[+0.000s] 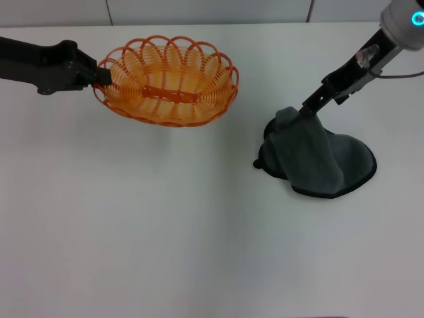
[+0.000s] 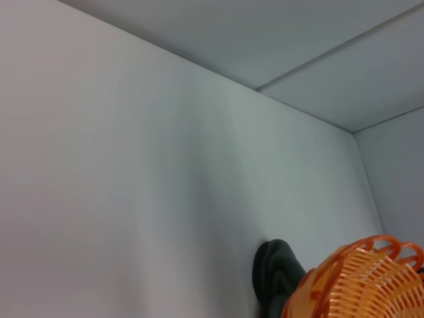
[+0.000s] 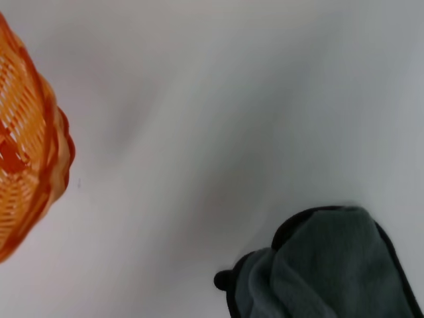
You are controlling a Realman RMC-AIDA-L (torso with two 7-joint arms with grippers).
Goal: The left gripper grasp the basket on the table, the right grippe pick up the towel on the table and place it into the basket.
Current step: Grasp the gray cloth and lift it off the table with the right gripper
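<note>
The near half of the table [image 1: 165, 252] is plain white and carries nothing of the task. Farther in, toward the right edge, lies the towel [image 1: 321, 162], a dark grey-green cloth with a darker stitched border. Its upper left part lies loosely folded, while the rest spreads on the surface. The right grippe [image 1: 310, 107] comes down from the far right corner and its tips are open above this fold. The step in hand seems to be the reach down to grasp the towel. To do it well, I think the arm should first go down and close on the towel, then rise straight until the hanging part is free of the table, and only then travel left, so the cloth does not drag or slip from the pinch. Farther still, near the far left part of the table, the basket [image 1: 169, 81] appears slightly raised and tilted. The left gripper [image 1: 99, 75] reaches in from the left edge and is clamped on the basket's left rim. It should hold the basket steady with its opening upward. Behind the far edge of the table there is a pale wall with thin panel seams.
</note>
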